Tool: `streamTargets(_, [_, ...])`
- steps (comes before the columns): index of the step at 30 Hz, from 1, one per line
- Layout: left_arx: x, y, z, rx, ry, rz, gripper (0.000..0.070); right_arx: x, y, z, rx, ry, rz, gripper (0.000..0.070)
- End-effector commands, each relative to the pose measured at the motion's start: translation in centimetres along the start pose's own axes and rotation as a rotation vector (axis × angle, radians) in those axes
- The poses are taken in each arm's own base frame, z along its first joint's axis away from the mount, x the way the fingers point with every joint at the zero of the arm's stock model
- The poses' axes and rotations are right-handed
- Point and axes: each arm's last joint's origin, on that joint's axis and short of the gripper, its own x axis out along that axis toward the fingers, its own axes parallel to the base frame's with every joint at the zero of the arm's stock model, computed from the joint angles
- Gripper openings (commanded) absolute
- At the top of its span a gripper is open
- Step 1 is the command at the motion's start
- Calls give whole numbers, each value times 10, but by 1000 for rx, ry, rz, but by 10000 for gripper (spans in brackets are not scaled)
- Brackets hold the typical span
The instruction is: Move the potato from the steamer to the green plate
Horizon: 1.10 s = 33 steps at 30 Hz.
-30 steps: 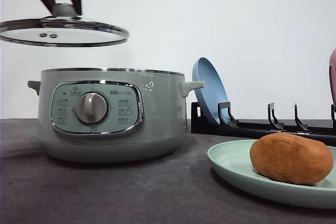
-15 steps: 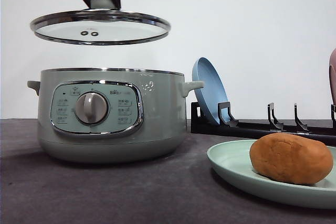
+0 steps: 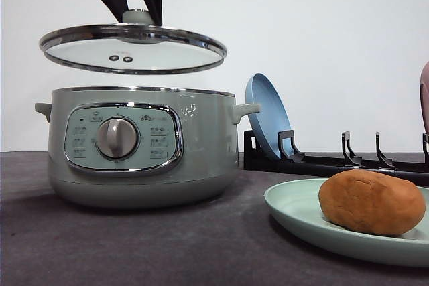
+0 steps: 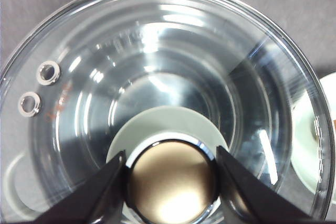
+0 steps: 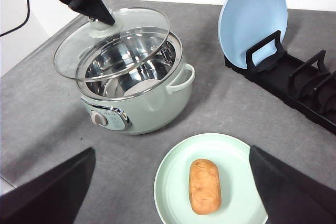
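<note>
The orange-brown potato [image 3: 371, 202] [image 5: 205, 185] lies on the pale green plate [image 3: 295, 209] [image 5: 173, 177] at the front right. The sage-green steamer [image 3: 201, 145] [image 5: 152, 114] stands uncovered at the left, its steel inside bare in the right wrist view. My left gripper [image 3: 137, 15] [image 4: 170, 182] [image 5: 97, 15] is shut on the knob of the glass lid [image 3: 134, 48] [image 4: 157, 77] [image 5: 113, 40] and holds it a little above the steamer, slightly tilted. My right gripper [image 5: 172, 150] hangs open high above the plate, with its fingers wide apart.
A blue plate [image 3: 265, 115] [image 5: 252, 19] leans in a black dish rack [image 3: 335, 162] [image 5: 299, 85] behind the green plate. Something brownish [image 3: 425, 95] shows at the right edge. The grey table [image 3: 167, 246] has bare room in front of the steamer.
The left gripper has carried the lid to the right from beyond the steamer's left side to above the pot, and slightly down. Potato, plate and steamer stayed put.
</note>
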Motion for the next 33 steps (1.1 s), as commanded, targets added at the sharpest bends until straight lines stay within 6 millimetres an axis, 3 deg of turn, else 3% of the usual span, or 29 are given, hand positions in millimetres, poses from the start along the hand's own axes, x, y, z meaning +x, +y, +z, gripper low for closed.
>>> streamTargets(1, [-6, -4, 0, 11, -24, -8, 0, -3, 1, 4, 6, -19, 9, 593])
streamTargets(10, [18, -4, -2, 13, 19, -8, 0, -3, 1, 4, 6, -18, 9, 593])
streamTargets(21, [22, -5, -1, 18, 10, -9, 0, -3, 1, 4, 6, -19, 9, 593])
streamTargets(33, [49, -5, 8, 18, 27, -9, 0, -3, 1, 4, 6, -18, 8, 593])
